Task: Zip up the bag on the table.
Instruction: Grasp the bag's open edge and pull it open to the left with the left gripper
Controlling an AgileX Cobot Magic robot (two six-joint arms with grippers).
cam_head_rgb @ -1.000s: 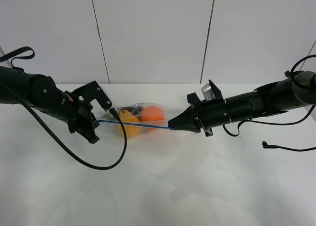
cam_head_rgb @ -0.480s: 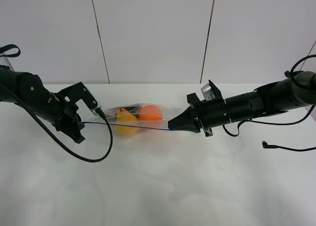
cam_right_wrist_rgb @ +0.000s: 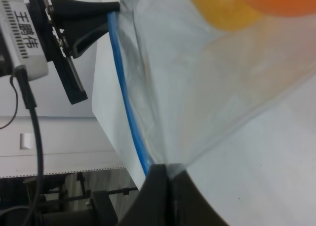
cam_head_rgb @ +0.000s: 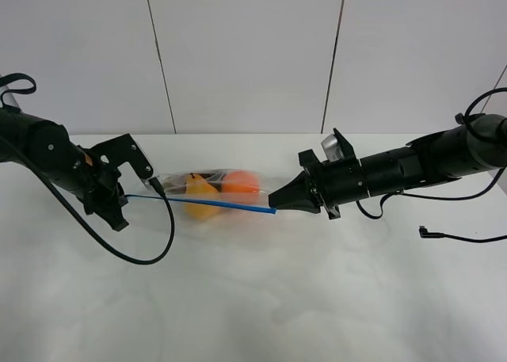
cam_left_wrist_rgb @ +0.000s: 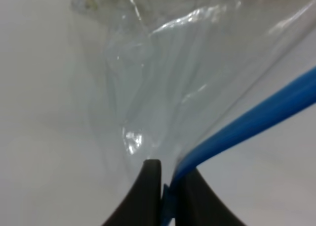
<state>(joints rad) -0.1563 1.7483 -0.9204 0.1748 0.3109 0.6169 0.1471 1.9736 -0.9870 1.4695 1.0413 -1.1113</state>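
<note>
From the high camera, the clear plastic zip bag (cam_head_rgb: 238, 189) holding orange and yellow fruit (cam_head_rgb: 242, 181) sits at the back middle of the plain white worktop (cam_head_rgb: 253, 299). It is stretched between the black left arm (cam_head_rgb: 47, 152) and the black right arm (cam_head_rgb: 396, 172), with its blue zipper strip (cam_head_rgb: 210, 203) drawn taut.

In the left wrist view, the left jaws are pressed together on the strip's end (cam_left_wrist_rgb: 247, 122), with crinkled film (cam_left_wrist_rgb: 163, 87) beyond them.

In the right wrist view, the right jaws are clamped on the bag's other corner, just beside the strip (cam_right_wrist_rgb: 126, 107).
</note>
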